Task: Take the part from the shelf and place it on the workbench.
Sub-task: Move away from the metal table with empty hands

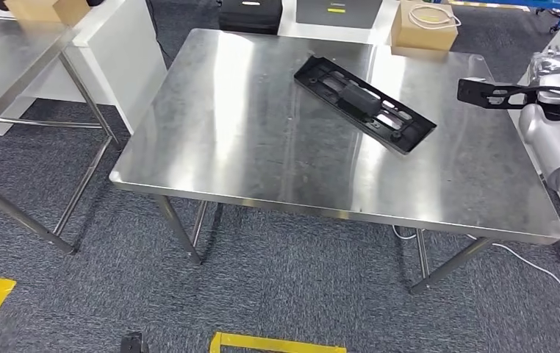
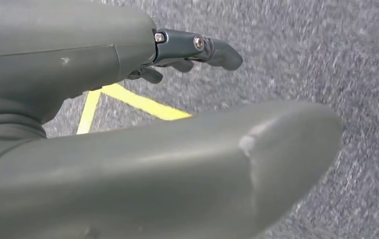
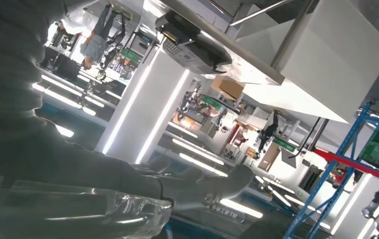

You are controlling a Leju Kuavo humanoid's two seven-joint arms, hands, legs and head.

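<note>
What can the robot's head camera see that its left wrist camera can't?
The head view alone shows the shiny steel workbench, a long black part lying flat on it, and a black bracket fixed to the right wrist above the bench's right edge. The left wrist view alone shows the left hand close up, holding nothing, hanging over the floor. Both show the grey carpet with yellow floor tape.
</note>
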